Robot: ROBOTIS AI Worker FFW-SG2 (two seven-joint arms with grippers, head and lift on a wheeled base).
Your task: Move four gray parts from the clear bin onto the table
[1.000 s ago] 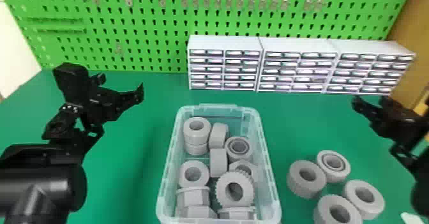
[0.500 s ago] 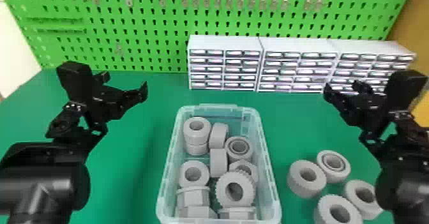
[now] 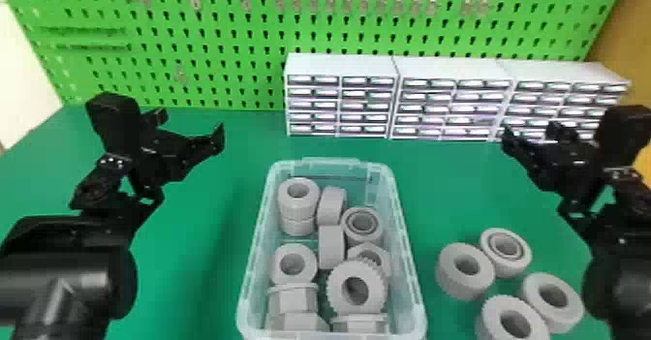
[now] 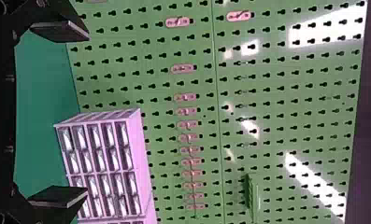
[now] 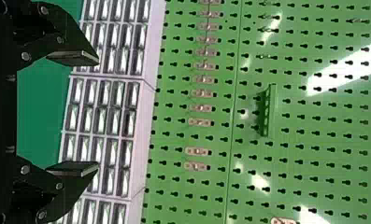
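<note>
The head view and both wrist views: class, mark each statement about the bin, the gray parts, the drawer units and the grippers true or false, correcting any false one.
1. Four gray parts lie on the table to the right of the clear bin. True.
2. The clear bin is empty. False: several more gray parts are inside it.
3. The left gripper is open, with nothing between its fingers. True.
4. The right gripper is shut on a gray part. False: the right gripper is open and empty.
5. The white drawer units stand in front of the green pegboard. True.
</note>
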